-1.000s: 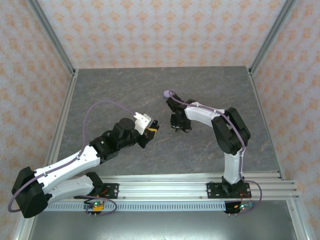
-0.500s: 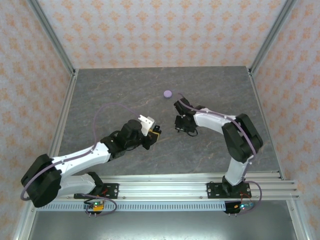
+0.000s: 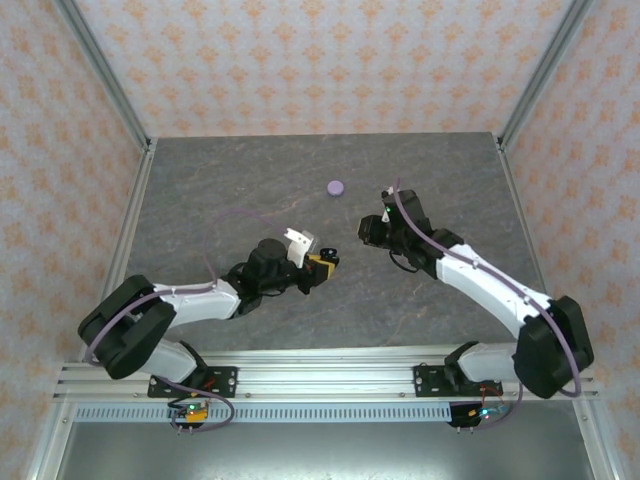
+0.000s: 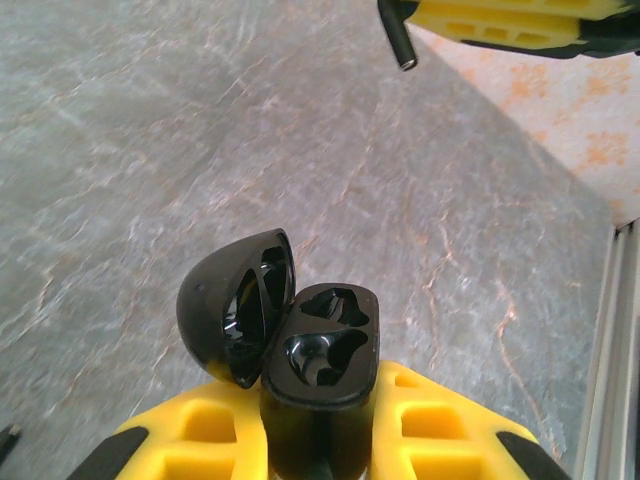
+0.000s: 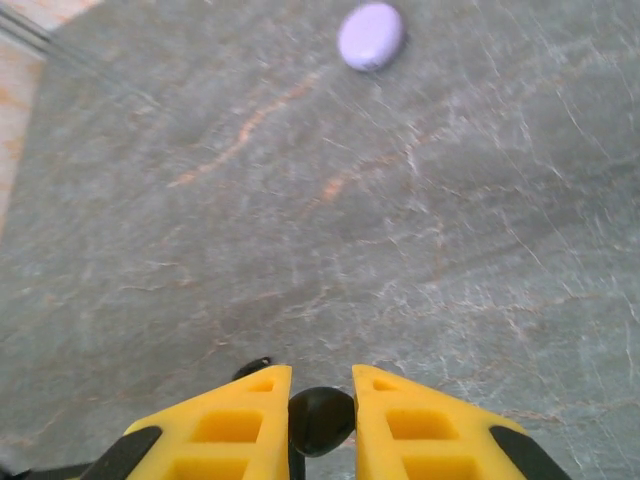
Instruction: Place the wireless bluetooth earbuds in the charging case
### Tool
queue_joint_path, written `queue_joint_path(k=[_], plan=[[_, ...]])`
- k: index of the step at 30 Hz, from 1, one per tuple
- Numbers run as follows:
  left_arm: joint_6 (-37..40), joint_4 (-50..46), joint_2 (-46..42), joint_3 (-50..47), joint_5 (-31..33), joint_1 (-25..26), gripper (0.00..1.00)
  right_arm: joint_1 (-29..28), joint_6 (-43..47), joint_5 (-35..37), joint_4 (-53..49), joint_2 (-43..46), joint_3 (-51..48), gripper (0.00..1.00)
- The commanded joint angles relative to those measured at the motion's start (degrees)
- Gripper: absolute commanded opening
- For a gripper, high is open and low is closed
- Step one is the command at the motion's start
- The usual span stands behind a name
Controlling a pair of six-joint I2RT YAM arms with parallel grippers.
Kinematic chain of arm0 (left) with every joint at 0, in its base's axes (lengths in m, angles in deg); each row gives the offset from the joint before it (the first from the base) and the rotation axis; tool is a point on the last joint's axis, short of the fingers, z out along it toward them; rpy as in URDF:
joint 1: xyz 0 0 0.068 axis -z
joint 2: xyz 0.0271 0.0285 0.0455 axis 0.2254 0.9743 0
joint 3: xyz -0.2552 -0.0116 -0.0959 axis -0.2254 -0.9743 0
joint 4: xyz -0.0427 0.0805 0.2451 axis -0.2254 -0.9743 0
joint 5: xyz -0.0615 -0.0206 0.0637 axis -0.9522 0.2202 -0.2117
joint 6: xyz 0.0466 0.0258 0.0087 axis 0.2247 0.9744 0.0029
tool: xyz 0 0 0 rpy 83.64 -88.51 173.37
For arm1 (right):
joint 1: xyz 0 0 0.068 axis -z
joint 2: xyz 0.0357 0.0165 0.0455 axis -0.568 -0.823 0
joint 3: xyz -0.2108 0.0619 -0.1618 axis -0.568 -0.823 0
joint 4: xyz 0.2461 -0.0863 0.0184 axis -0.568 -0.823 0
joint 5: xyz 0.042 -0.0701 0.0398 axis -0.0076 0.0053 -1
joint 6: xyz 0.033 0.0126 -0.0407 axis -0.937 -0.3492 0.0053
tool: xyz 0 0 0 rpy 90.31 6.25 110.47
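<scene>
One open black clamshell case (image 4: 285, 335) (two empty sockets (image 4: 322, 352)) is clamped by the left gripper (image 4: 318, 445); one small black earbud (image 5: 320, 420) is pinched by the right gripper (image 5: 320, 395).

Lavender case (image 3: 336, 187) interrupts the otherwise open tabletop (image 3: 220, 180)

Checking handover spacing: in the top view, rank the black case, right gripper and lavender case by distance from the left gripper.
1. black case: in the left gripper's jaws.
2. right gripper: just to the right, holding a black earbud.
3. lavender case: farthest, toward the back.
</scene>
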State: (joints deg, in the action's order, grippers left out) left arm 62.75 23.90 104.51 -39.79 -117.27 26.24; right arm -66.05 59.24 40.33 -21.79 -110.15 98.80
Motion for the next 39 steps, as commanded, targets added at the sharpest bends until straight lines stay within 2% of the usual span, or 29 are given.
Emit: queue_joint_path(k=[1,4,7,17,39], plan=[[-1.46,13.43,2.57,-0.3,-3.2,-0.24,0.16,-1.18,4.44,-1.09,3.77,3.58,-1.03,0.19],[-3.03,18.38,4.5,-0.2,-3.21,-0.17,0.16,-2.39,5.97,-1.7,4.14,5.4,-0.82,0.19],[-3.56,18.99,5.33,1.16,-3.17,0.27,0.16,-3.85,7.18,-1.98,4.63,6.91,-0.64,0.19],[-3.96,16.93,4.43,5.13,-3.33,1.23,0.16,-6.87,8.52,-2.66,4.99,7.02,0.06,0.19],[-3.59,14.09,1.94,6.99,-4.46,1.6,0.16,-7.05,8.78,-1.36,4.51,7.22,-0.38,0.19]])
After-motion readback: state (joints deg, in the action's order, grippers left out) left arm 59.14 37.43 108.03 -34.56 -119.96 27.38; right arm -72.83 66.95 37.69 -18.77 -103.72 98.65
